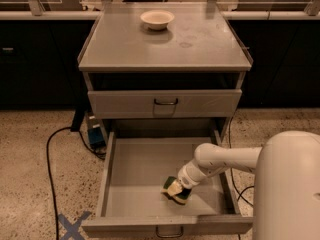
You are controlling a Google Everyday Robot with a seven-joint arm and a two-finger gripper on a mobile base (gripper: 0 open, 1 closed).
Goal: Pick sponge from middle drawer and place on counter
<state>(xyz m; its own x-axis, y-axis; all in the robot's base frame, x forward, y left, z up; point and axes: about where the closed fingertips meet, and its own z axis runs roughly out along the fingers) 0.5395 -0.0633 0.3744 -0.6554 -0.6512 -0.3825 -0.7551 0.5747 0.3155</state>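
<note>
Gripper (pixel 183 184) at the sponge (pixel 172 189) in the open middle drawer (pixel 135 169).
The sponge lies near the drawer's front, right of centre, long axis diagonal from back-left to front-right, yellow foam facing left; the gripper meets its right side, grip impossible to tell.

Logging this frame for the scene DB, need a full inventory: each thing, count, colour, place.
sponge: 1, green on yellow, in the middle drawer, front right
middle drawer: 1, grey, pulled open
upper drawer front: 1, grey, shut, dark handle
counter: 1, grey, cabinet top
bowl: 1, cream-white, on the counter, rear centre
cables: 2, black, floor left and right of the cabinet
box: 1, blue, floor by the cabinet's left side
tape cross: 1, blue, floor lower left
arm: 1, white, reaching in from the right
gripper: 1, white, at the sponge inside the drawer
</note>
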